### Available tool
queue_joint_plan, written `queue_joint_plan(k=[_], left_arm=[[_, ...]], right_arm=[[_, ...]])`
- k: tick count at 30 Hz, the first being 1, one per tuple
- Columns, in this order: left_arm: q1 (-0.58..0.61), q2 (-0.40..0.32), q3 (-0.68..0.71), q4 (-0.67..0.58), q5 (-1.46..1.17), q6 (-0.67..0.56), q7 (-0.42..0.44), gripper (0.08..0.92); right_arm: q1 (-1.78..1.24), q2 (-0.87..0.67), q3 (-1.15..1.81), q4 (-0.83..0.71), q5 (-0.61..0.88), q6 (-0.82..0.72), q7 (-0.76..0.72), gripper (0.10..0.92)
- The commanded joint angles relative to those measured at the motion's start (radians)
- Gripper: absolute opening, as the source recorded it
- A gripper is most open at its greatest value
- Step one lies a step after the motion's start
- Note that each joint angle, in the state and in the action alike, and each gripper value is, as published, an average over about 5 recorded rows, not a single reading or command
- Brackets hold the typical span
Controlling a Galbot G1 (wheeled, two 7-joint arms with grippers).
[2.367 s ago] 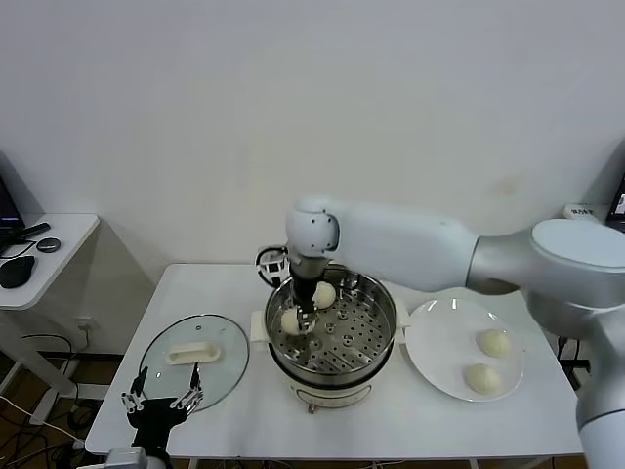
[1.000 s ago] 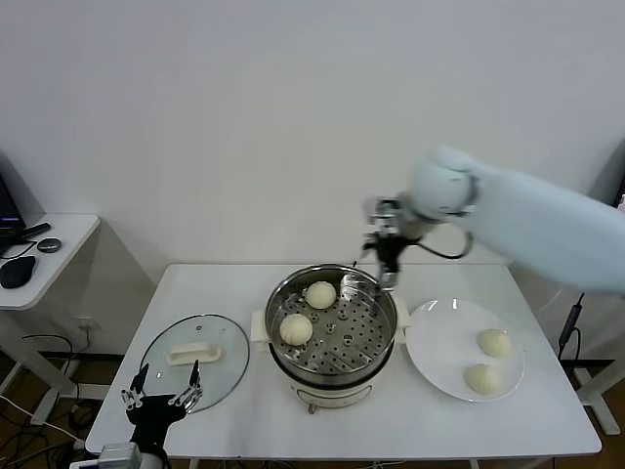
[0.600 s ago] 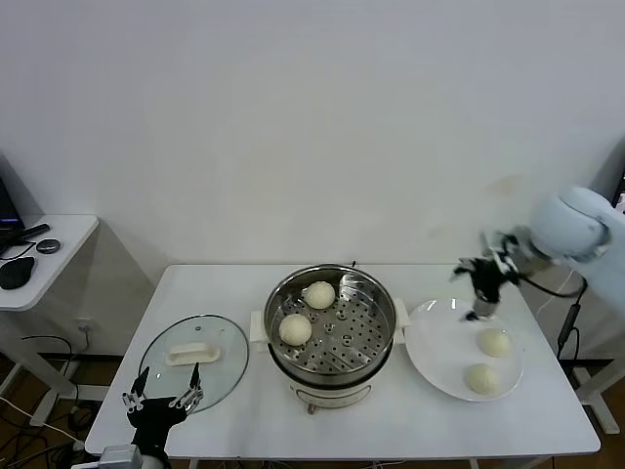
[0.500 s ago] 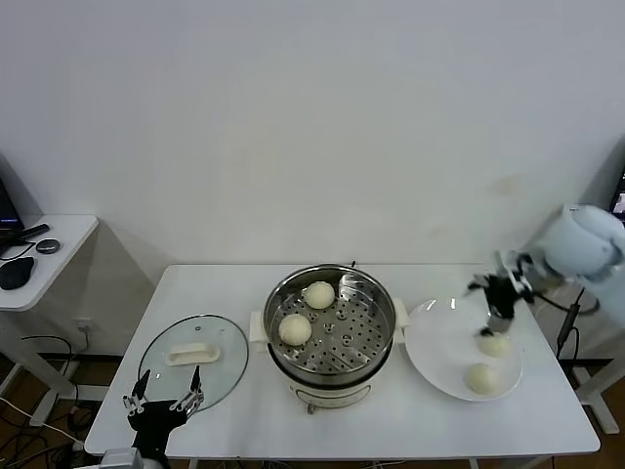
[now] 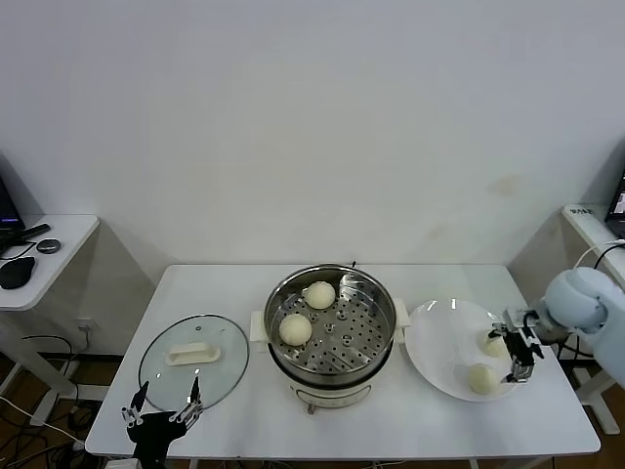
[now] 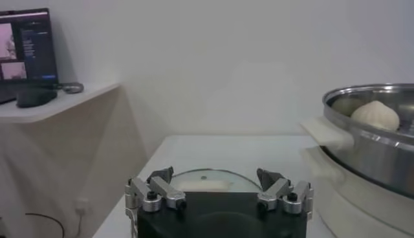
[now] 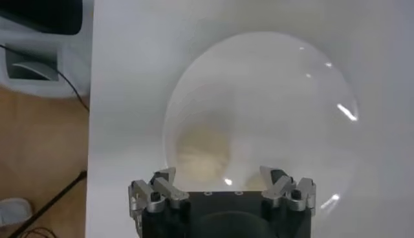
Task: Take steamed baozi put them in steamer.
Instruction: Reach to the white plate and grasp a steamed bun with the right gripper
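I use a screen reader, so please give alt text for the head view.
The open right gripper hovers at a white plate holding two baozi; two more sit in the steamer mid-table. A glass lid lies left, near the open left gripper.

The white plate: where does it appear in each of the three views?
Head view: white plate on the table, right of the steamer.
Left wrist view: not in it.
Right wrist view: plate fills the middle.
Shared landmark: the baozi on it.
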Motion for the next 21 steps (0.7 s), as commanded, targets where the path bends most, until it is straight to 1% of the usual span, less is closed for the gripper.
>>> queue_joint_plan(k=[1,9,21], left_arm=[[0.01,-0.002,-0.001,0.004,0.005,-0.002,0.001,0.823],[0.012,-0.009,-0.001,0.006,0.002,-0.002,0.002,0.823],[0.006,-0.01,0.002,0.012,0.0,-0.003,0.002,0.823]], right_arm=[[-0.042,0.083,0.001,-0.055,-0.07,0.038,-0.009,0.823],[0.001,0.116,-0.036,-0.101,-0.109,0.058,-0.056,0.823],[0.003,0.124,-0.034,-0.133,-0.142,0.06,-0.048,0.823]])
